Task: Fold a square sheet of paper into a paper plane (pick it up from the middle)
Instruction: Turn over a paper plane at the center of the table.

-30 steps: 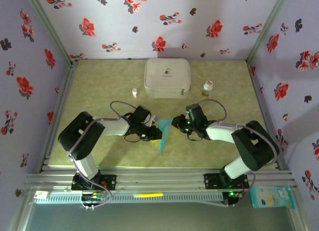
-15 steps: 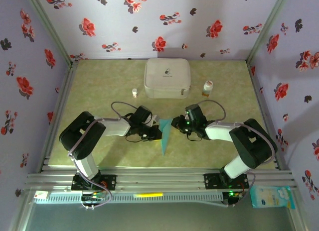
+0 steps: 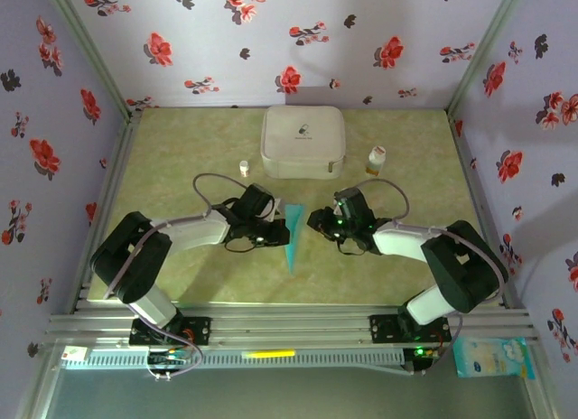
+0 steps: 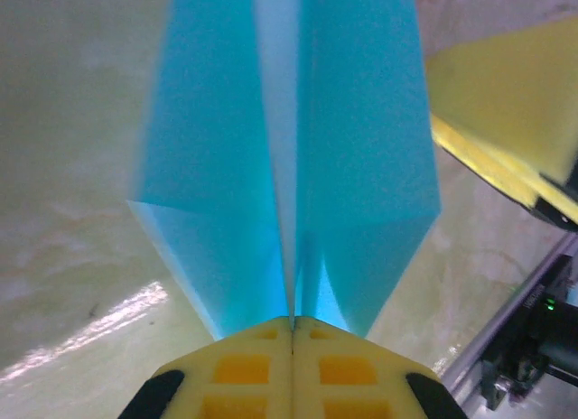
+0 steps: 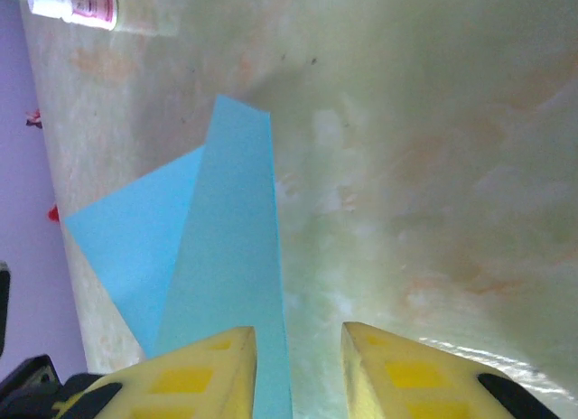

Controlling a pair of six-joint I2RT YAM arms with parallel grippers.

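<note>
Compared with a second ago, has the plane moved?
Yes. In the top view the plane has shifted slightly toward the white case, away from the arm bases. It is pinched in the shut left gripper.

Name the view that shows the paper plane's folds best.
The left wrist view: the paper plane is close up, with its centre crease and both side folds clear. The top external view shows a small narrow dart; the right wrist view gives one long strip and a triangular flap.

Black-and-white left arm [image 3: 191,230] and right arm [image 3: 399,239], grey looped cables, green lights, yellow-padded jaws.
</note>
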